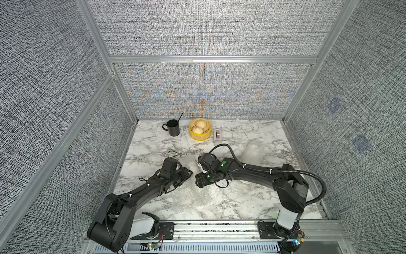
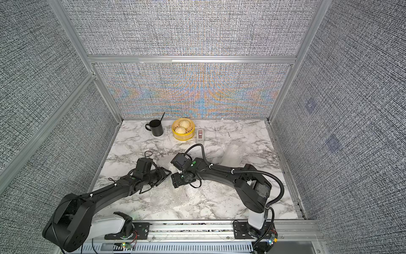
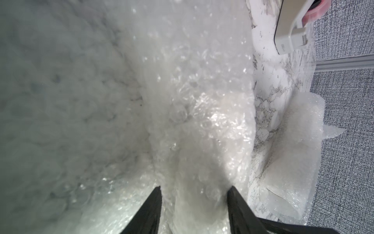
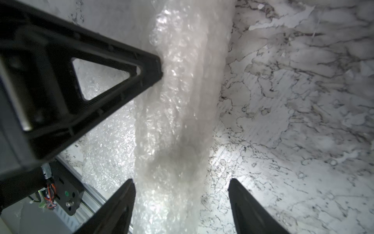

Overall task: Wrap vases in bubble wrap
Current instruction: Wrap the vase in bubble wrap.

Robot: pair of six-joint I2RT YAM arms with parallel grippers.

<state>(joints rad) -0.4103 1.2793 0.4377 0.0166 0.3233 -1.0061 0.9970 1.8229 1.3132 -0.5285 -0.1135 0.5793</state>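
Note:
A long bundle of bubble wrap (image 4: 178, 101) lies at the table's centre between my two arms, also visible in a top view (image 1: 193, 163). Something whitish shows dimly inside it; no vase can be made out plainly. My left gripper (image 3: 194, 187) straddles one end, and both fingers press into the wrap. Around the other end stands my right gripper (image 4: 182, 180), open: one finger touches the wrap, the other is clear of it over bare marble. A second wrapped bundle (image 1: 252, 154) lies on its side at the back right. More bubble wrap (image 1: 197, 195) lies flat near the front.
Along the back wall stand a black mug (image 1: 173, 128) with a stick in it, a yellow steamer basket (image 1: 193, 135) holding two buns, and a beige tape dispenser (image 1: 218, 136). Grey fabric walls close in three sides. The arm bases sit on the front rail.

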